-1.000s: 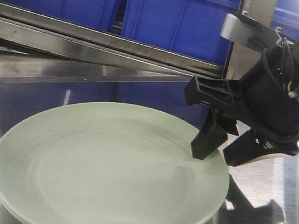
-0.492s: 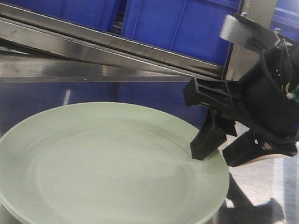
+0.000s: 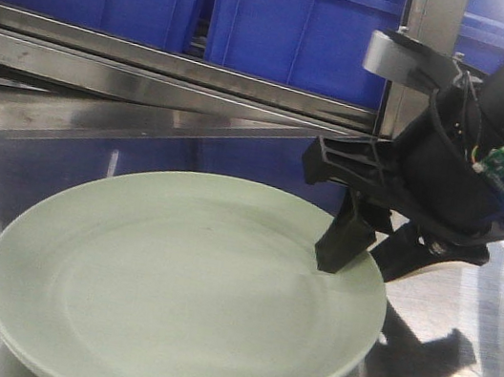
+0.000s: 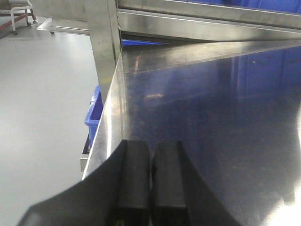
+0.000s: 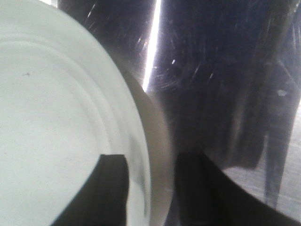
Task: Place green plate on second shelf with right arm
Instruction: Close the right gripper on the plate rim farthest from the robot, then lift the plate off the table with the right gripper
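The green plate (image 3: pixel 176 292) is large, round and pale sage, and lies flat on the shiny steel shelf surface (image 3: pixel 64 157), filling the near left of the front view. My right gripper (image 3: pixel 355 264) is at the plate's right rim, open. One finger is over the inside of the rim and the other is outside it. The right wrist view shows the same: the plate (image 5: pixel 47 117) on the left, and the right gripper (image 5: pixel 153 160) straddling its edge with gaps on both sides. My left gripper (image 4: pixel 150 146) is shut on nothing above bare steel.
Blue plastic bins (image 3: pixel 290 21) stand on the level above, behind a steel rail (image 3: pixel 155 76). A steel upright (image 3: pixel 427 24) rises behind the right arm. In the left wrist view, another upright (image 4: pixel 101 47) marks the shelf's left edge, with a blue bin (image 4: pixel 94 113) and grey floor below.
The right gripper has shifted slightly left and down, its inner finger now further over the plate's rim. The plate has not moved.
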### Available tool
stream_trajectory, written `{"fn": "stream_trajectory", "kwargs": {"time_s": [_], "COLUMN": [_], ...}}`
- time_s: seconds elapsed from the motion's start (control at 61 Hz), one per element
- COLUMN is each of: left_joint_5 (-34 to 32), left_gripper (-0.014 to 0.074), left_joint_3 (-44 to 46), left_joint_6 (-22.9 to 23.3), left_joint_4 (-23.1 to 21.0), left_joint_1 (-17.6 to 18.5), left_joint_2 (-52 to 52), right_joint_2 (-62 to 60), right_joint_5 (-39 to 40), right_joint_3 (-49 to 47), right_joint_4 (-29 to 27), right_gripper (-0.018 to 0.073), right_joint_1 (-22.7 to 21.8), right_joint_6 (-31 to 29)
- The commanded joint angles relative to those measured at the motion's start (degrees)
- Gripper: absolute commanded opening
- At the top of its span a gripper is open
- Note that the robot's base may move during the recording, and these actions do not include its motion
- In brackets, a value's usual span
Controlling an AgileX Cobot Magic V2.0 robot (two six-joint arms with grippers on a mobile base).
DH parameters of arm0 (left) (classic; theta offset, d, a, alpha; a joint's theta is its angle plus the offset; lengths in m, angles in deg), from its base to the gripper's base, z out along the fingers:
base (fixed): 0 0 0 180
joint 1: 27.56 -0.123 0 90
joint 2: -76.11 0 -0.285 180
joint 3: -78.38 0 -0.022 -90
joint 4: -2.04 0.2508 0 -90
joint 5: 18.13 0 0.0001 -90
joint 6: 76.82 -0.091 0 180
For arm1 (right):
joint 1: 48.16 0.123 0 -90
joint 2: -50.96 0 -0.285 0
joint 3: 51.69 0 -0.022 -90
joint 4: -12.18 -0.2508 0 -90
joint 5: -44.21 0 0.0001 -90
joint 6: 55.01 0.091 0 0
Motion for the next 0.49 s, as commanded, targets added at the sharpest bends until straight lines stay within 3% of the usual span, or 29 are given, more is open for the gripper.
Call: {"fn": "stream_trajectory", "kwargs": {"time_s": [0.0, 0.197, 0.475], "left_joint_5": [-4.59, -4.59, -4.59], "left_gripper": [0.0124, 0.0124, 0.0124], "left_joint_3": [-2.29, -2.29, -2.29], "left_joint_6": [-0.01, -0.01, -0.01], "left_joint_4": [-0.08, -0.08, -0.08], "left_joint_1": [0.05, 0.05, 0.05], "left_joint_2": [-1.22, -1.22, -1.22], "right_joint_2": [-1.81, -2.17, -5.83], "right_joint_5": [2.88, 3.46, 3.75], "right_joint_3": [-1.86, -2.48, -6.24], "right_joint_4": [-0.63, -0.63, -0.63], "right_gripper": [0.0243, 0.0046, 0.0051], "right_joint_1": [-0.12, -0.12, -0.12], "right_joint_6": [-0.05, -0.05, -0.05]}}
